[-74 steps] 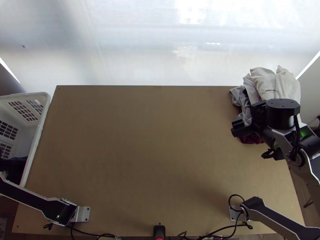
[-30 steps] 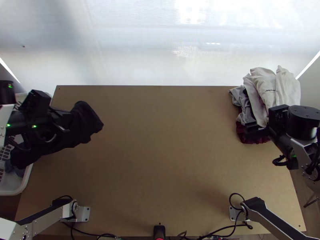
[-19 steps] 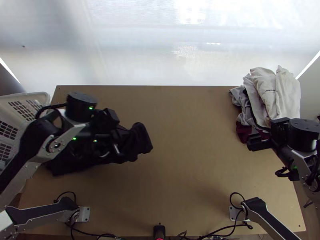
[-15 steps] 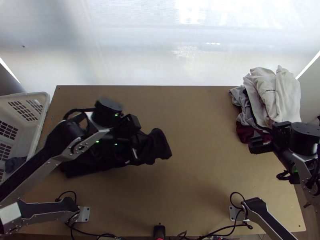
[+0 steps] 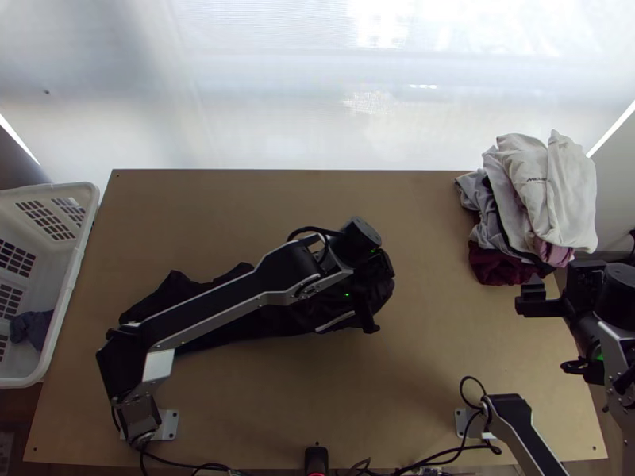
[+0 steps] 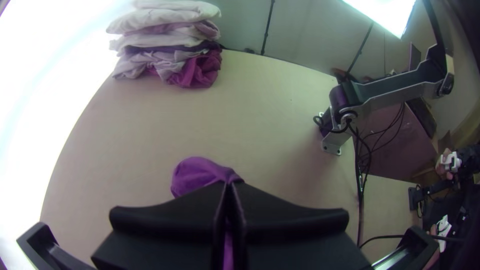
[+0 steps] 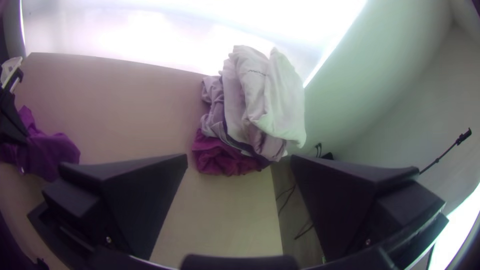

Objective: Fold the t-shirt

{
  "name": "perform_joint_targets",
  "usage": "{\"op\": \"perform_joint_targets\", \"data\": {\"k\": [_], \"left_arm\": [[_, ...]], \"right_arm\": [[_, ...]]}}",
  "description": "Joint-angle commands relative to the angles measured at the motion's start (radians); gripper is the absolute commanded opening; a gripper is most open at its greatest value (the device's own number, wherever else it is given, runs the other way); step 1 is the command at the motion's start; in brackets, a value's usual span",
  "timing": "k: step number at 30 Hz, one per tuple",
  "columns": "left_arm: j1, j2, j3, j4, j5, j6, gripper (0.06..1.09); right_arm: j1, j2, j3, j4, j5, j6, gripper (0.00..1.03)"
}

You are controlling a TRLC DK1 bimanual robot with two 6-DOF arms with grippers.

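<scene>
Wooden table (image 5: 278,397): one dark t-shirt (image 5: 171,295) — clamped in left gripper (image 5: 375,274); one clothes pile (image 5: 548,190), one basket (image 5: 75,262) — right gripper (image 5: 529,297) spread wide.

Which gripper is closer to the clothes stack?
Right: the right gripper is by the near edge of the clothes stack; the left gripper is farther away, mid-table, holding the dark garment.

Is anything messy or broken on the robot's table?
The clothes pile at the far right corner looks a bit messy: its layers don't line up, and a pinkish bit pokes out. The dark cloth in the left pincer is rumpled, but that's not odd before folding. I see nothing spilled or broken.
</scene>
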Motion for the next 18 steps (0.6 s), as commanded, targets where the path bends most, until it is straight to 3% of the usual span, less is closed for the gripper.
{"op": "perform_joint_targets", "data": {"k": [1, 9, 14, 15, 16, 17, 18], "left_arm": [[-0.081, 0.193, 0.105, 0.024, 0.0, -0.028, 0.1], [-0.129, 0.338, 0.258, 0.042, -0.004, -0.063, 0.14], [-0.138, 0.384, 0.283, 0.041, -0.002, -0.059, 0.46], [-0.14, 0.388, 0.283, 0.033, -0.002, -0.053, 0.65], [-0.14, 0.391, 0.283, 0.019, -0.002, -0.042, 0.97], [-0.138, 0.386, 0.283, 0.001, -0.002, -0.031, 1.04], [-0.137, 0.377, 0.283, -0.015, -0.004, -0.03, 1.04]], "right_arm": [[-0.083, -0.023, -0.008, -0.005, 0.002, -0.027, 0.96], [-0.097, -0.031, -0.04, 0.007, 0.0, -0.027, 0.96], [-0.096, -0.036, -0.068, 0.009, -0.001, -0.013, 0.96], [-0.093, -0.037, -0.074, 0.009, -0.001, -0.01, 0.96], [-0.09, -0.04, -0.079, 0.009, -0.001, -0.01, 0.97], [-0.088, -0.043, -0.083, 0.009, -0.001, -0.008, 0.97], [-0.087, -0.043, -0.088, 0.009, -0.001, -0.008, 0.98]]}}
